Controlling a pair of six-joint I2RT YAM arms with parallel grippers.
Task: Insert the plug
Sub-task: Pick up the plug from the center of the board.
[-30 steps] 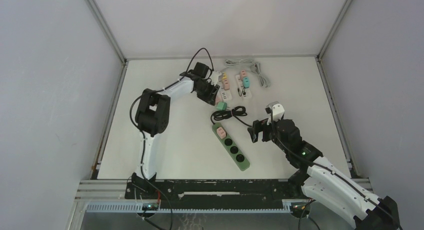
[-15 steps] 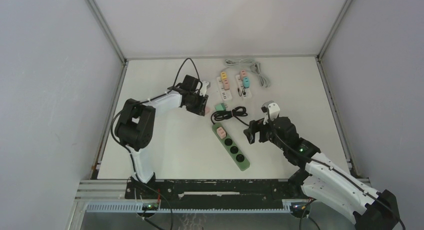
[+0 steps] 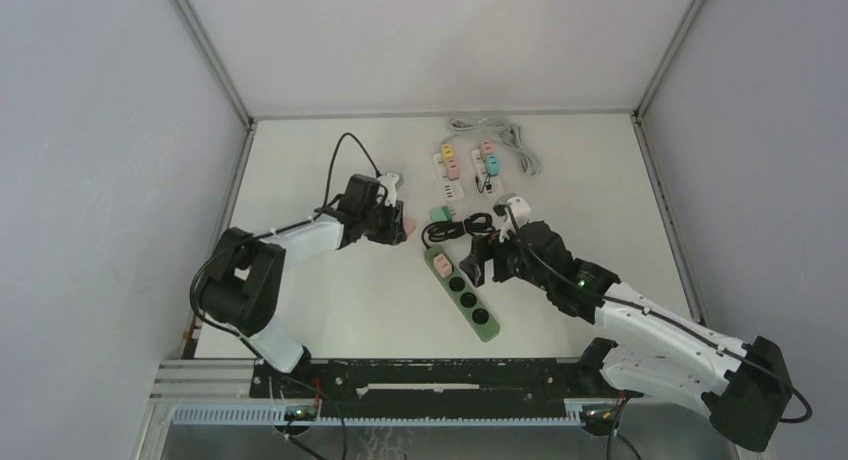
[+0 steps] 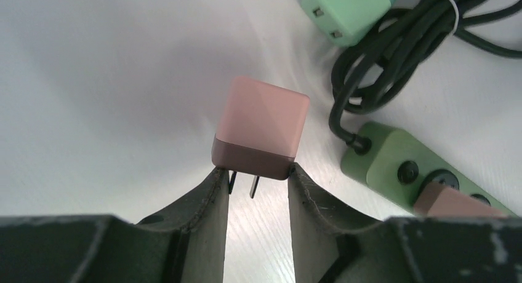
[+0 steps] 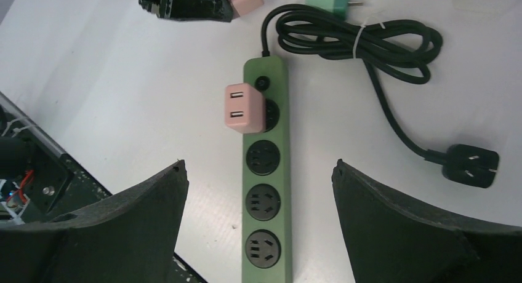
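While the left gripper (image 4: 255, 179) pinches the pink cube plug (image 4: 260, 126) at its prong end, the green power strip (image 4: 385, 151) lies just off to its right, and the right gripper (image 5: 257, 167) hangs spread wide right over that strip, nothing between its fingers.

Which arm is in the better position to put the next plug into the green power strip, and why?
Left. The left gripper is shut on the pink plug, prongs showing, near the green power strip. The right gripper hangs open and empty above the strip's free sockets.
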